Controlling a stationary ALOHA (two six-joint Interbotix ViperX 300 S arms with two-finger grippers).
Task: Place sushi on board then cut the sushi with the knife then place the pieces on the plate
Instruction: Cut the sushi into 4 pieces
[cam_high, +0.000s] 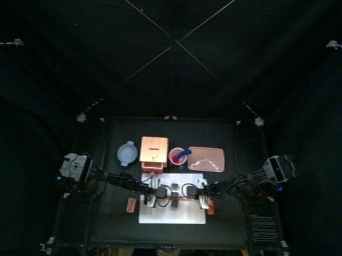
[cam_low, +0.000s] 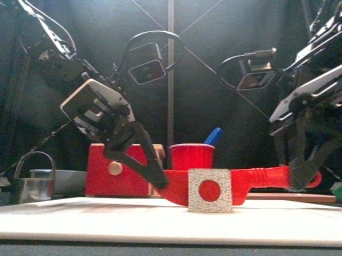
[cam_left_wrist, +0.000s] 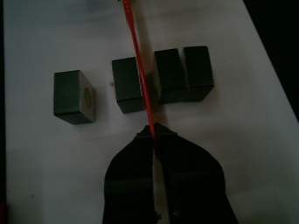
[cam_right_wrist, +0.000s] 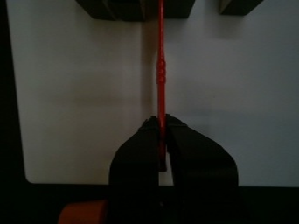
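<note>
- Four dark green sushi blocks (cam_left_wrist: 167, 74) lie on the white cutting board (cam_high: 174, 212): three in a close row, one apart.
- Over that row runs the red knife (cam_left_wrist: 136, 74), near a gap between blocks.
- At one end of it the left gripper (cam_left_wrist: 153, 131) is clamped; at the other end, the right gripper (cam_right_wrist: 163, 121), likewise clamped.
- Behind the board: red cup (cam_low: 191, 155) holding blue knife (cam_low: 211, 136), wooden box (cam_high: 154, 150), pink tray (cam_high: 207, 158).

- The black table (cam_high: 114, 230) filled the top view's lower half.
- A white cutting board (cam_high: 171, 213) lay at lower centre.
- Above it ran a row: blue-grey bowl (cam_high: 124, 153), wooden box (cam_high: 152, 150), red cup (cam_high: 179, 156), pink tray (cam_high: 209, 158).
</note>
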